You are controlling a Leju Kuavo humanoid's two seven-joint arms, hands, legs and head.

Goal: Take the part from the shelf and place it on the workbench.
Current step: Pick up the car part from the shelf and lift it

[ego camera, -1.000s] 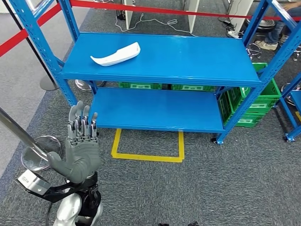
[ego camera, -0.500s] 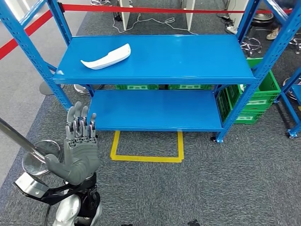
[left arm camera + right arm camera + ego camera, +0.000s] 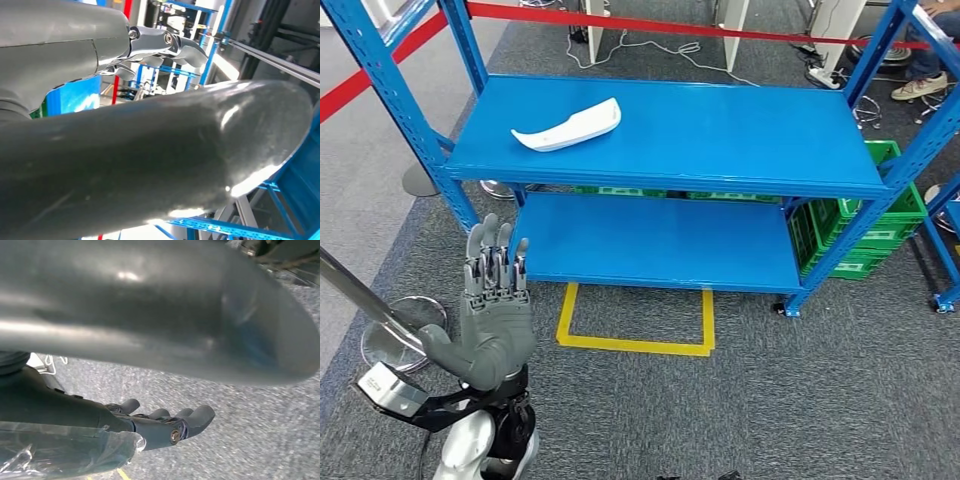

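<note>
Camera shifted; part (image 3: 567, 126) beyond raised left hand (image 3: 495, 320)

No legible text or labels.

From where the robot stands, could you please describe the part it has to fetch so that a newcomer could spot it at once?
Find the blue metal shelf that stands ahead on the grey carpet. On its upper board, towards the left end, lies the white part: a long, slightly curved plastic piece lying flat. It is the only thing on that board and the only white object on the rack.
</note>
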